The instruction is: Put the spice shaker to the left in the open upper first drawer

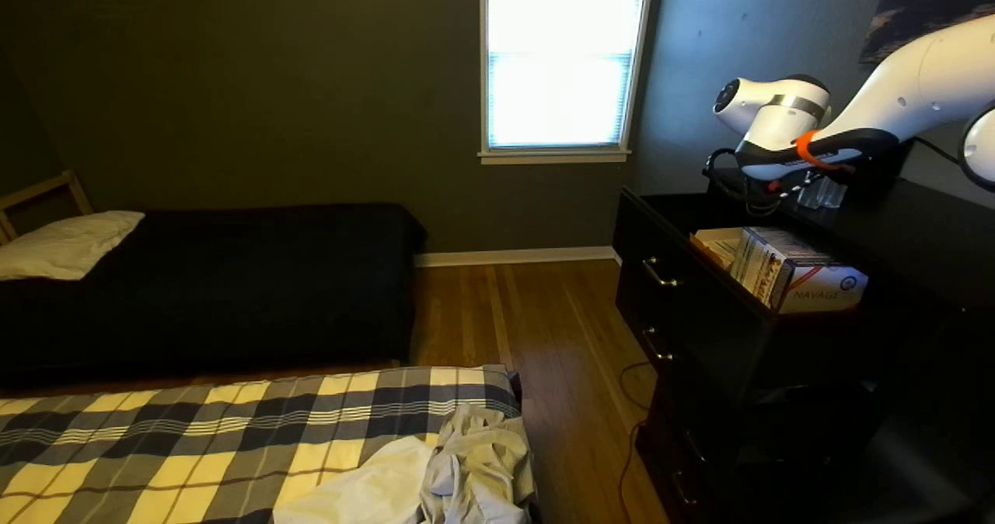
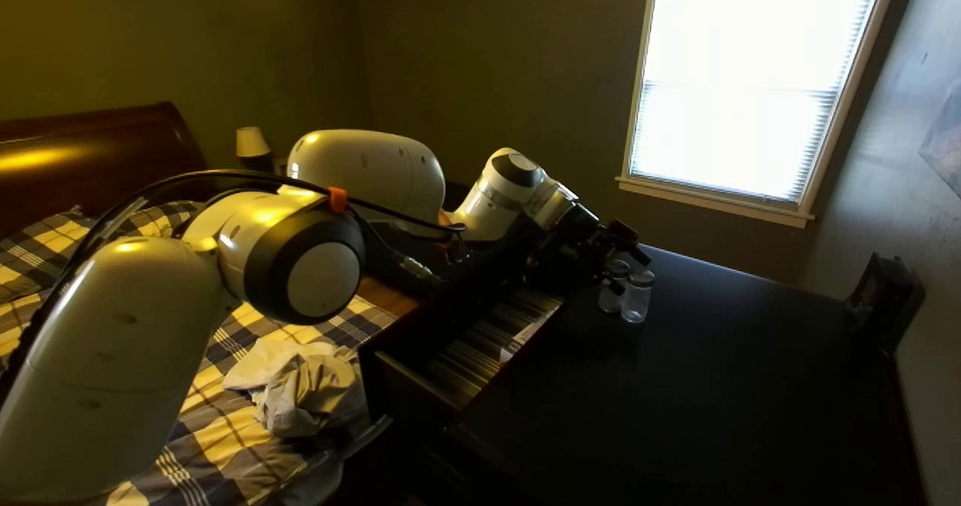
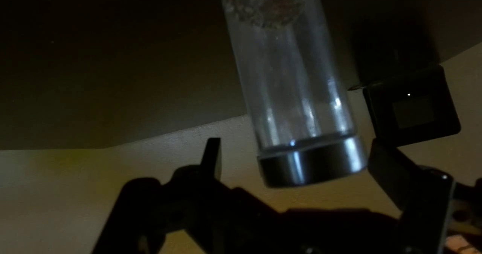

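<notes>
Wrist view | spice shaker (image 3: 286, 80), lidded glass: one of two shakers (image 2: 637, 302) standing on the table (image 2: 721, 393) | pincer (image 3: 295, 147): spread wide, lid (image 3: 312, 164) showing between its jaws, nothing gripped | advice: centre before closing, avoid knocking the pair, lift straight, then cross to the open drawer (image 1: 692, 283)

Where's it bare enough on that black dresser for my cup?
The stretch of dresser top between the open drawer, the two jars and the dark box looks bare. Crowded: at the jars, where the gripper hangs open, and among the drawer's boxes.
</notes>
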